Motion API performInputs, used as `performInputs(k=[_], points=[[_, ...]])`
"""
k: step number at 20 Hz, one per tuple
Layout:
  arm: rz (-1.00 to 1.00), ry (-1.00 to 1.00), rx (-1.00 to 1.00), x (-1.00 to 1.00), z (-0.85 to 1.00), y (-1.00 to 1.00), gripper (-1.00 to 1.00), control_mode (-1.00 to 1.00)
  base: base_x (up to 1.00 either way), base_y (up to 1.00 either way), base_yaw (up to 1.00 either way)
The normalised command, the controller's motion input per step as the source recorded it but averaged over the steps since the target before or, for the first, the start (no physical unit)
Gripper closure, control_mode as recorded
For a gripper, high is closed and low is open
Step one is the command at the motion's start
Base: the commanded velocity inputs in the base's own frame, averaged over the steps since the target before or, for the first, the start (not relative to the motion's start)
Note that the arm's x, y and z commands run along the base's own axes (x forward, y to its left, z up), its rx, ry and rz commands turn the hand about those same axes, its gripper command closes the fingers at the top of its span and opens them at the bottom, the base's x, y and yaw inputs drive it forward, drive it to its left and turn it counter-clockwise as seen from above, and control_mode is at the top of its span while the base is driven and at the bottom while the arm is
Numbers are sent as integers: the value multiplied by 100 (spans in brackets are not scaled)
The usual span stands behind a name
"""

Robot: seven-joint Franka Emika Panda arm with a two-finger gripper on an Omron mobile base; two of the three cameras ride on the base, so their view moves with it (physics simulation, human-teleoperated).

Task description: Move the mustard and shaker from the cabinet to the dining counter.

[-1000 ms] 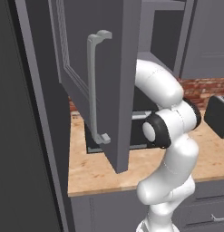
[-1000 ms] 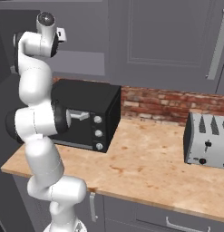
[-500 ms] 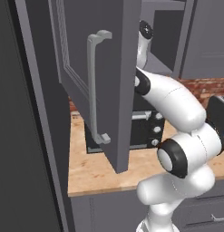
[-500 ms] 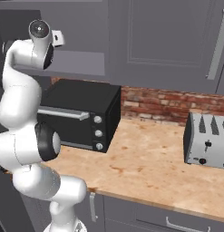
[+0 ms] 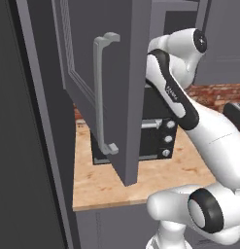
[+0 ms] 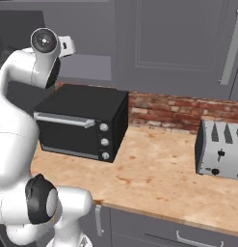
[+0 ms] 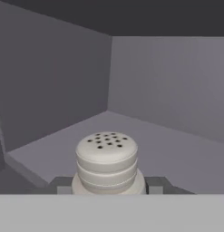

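We see the shaker (image 7: 107, 162) directly between the two dark fingertips (image 7: 61, 185), its ridged pale cap with a scatter of small holes rising above them. One tip stands against each side of the shaker's lower body, so the gripper (image 7: 107, 186) is closed on it at a narrow setting. The part of the shaker below the cap is hidden by the lower margin of the hand view, so we cannot tell whether its base rests on the shelf or is lifted clear.

Beyond the fingers lies the grey interior of the cabinet (image 7: 54, 90): a flat shelf floor running away from the tips, a side wall to the left of them, and a back wall meeting it in a vertical corner ahead of the shaker.

In the left base view we see the cabinet door (image 5: 104, 82) swung open, its long vertical bar handle (image 5: 103, 92) facing the camera, and the white arm (image 5: 176, 97) reaching up past the door's edge into the opening. Below the hand, a black toaster oven (image 6: 82, 123) sits on the wood worktop (image 6: 159, 169). Farther along the worktop in the right base view stands a steel toaster (image 6: 219, 149), well apart from the arm, before a brick backsplash (image 6: 178, 112).
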Motion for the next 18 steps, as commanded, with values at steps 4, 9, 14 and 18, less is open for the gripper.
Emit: performInputs(k=[4, 9, 14, 18], points=[[5, -3, 0, -100, 22, -55, 100, -100, 0, 0, 0], [2, -11, 0, -100, 1, -43, 100, -100, 0, 0, 0], [0, -12, 0, -99, 0, -40, 100, -100, 0, 0, 0], [-3, -2, 1, -67, 2, -27, 100, -100, 0, 0, 0]])
